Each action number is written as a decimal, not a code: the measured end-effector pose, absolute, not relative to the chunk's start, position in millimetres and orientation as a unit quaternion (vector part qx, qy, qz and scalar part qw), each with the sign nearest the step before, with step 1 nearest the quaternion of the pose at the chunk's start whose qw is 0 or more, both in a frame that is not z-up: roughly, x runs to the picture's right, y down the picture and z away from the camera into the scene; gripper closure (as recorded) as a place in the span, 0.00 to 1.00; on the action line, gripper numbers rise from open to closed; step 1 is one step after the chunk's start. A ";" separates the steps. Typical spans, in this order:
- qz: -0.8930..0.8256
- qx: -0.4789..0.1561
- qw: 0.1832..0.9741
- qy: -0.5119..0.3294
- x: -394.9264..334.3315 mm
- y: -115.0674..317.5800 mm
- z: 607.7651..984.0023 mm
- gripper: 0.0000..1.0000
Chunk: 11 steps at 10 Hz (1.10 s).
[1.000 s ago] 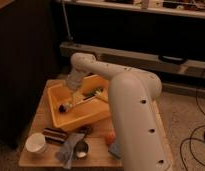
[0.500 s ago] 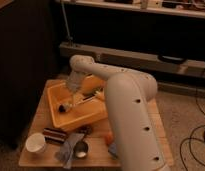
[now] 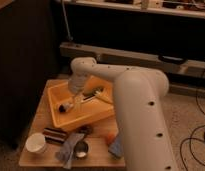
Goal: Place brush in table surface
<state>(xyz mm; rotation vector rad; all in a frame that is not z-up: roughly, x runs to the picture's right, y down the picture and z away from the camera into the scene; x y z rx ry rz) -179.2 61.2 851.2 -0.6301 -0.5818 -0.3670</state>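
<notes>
- The gripper (image 3: 74,94) is hanging low inside the yellow bin (image 3: 71,121) at mid-bench, barely shifted over the past second. Meanwhile the arm's thick near link is swinging slightly right.
- The brush (image 3: 65,105) is lying in the bin's left part, its dark head toward the left wall and its pale handle running up to the gripper. Whether the gripper is gripping it cannot be told.
- With the brush not lifted, the pick-up appears to be still under way, and the move to the bare bench (image 3: 40,112) is still to come.
- The bin is also holding a yellow-green oblong item (image 3: 93,93) and a thin metal utensil (image 3: 104,98), right of the gripper.
- A white cup (image 3: 36,143) and a grey cloth (image 3: 68,148) are sitting outside the bin, on the near bench.
</notes>
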 end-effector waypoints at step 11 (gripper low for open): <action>-0.168 -0.345 0.862 -0.333 -210.9 79.9 891.7 0.20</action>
